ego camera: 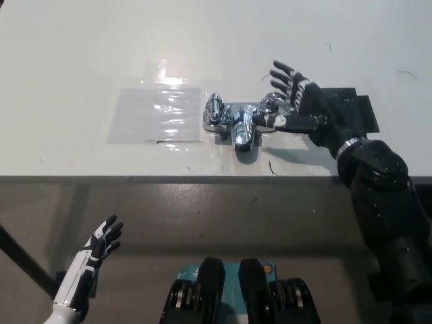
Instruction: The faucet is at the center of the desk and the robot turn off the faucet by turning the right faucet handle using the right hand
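Slippage is your main risk here; the right hand (300, 101) has its fingers spread wide and its thumb lying against the right faucet handle (271, 116), so it grips nothing yet, and a push from there could slide off the polished chrome rather than turn it; if you close too far toward the spout (243, 133) you may jam against the body instead. You could also drag the whole faucet (241, 121) if its mounting is weak, though that cannot be judged from here. The faucet sits near the middle of the desk (81, 47), close to the front edge, just beside a clear plastic sheet (158, 113); its long axis runs left to right across both handles, and the spout points toward the robot. The left hand (100, 244) hangs open below the desk edge, idle.
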`<state>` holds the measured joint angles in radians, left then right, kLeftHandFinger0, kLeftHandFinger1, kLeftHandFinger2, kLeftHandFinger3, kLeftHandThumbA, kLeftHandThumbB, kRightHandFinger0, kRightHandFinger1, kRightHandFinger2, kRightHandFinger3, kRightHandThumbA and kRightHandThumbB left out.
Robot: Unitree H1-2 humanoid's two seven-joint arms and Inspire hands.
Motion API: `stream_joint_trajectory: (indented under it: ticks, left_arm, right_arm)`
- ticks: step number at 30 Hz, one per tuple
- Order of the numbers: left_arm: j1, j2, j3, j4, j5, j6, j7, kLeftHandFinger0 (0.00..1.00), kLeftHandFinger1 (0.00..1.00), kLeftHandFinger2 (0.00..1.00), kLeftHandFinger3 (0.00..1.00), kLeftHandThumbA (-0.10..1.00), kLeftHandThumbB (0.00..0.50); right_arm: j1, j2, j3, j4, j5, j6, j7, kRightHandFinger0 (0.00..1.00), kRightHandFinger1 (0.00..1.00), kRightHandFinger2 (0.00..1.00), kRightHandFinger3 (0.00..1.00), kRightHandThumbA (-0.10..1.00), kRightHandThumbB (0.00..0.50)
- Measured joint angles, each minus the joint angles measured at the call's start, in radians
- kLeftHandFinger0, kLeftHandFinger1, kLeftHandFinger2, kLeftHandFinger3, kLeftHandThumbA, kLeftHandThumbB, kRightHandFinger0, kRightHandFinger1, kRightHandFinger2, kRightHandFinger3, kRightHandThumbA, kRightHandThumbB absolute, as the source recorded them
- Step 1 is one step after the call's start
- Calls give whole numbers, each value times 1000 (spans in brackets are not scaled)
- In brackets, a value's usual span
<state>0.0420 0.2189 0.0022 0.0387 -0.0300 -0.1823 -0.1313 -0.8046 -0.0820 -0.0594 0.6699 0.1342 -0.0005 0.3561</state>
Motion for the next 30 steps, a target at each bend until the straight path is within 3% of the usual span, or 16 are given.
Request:
stream_joint_trajectory:
  ticks: [3, 15, 20, 23, 30]
  left_arm:
    - [0, 0, 0, 0, 0, 0, 0, 1000, 1000, 1000, 1000, 1000, 395]
    - [0, 1, 1, 0, -1, 0, 0, 1000, 1000, 1000, 1000, 1000, 397]
    - [-2, 2, 1, 0, -4, 0, -1, 1000, 1000, 1000, 1000, 1000, 415]
    - [-3, 4, 1, 0, -4, 0, -1, 1000, 1000, 1000, 1000, 1000, 411]
    - [-5, 5, 1, 0, -4, 0, -1, 1000, 1000, 1000, 1000, 1000, 403]
  right_arm:
    - [13, 25, 44, -122, -23, 18, -18, 1000, 1000, 1000, 1000, 1000, 432]
    - [70, 148, 173, -307, -251, 95, -231, 1000, 1000, 1000, 1000, 1000, 417]
    - [82, 153, 176, -283, -298, 94, -293, 1000, 1000, 1000, 1000, 1000, 428]
    - [82, 147, 175, -271, -311, 88, -316, 1000, 1000, 1000, 1000, 1000, 392]
    - [78, 102, 148, -279, -324, 50, -354, 1000, 1000, 1000, 1000, 1000, 387]
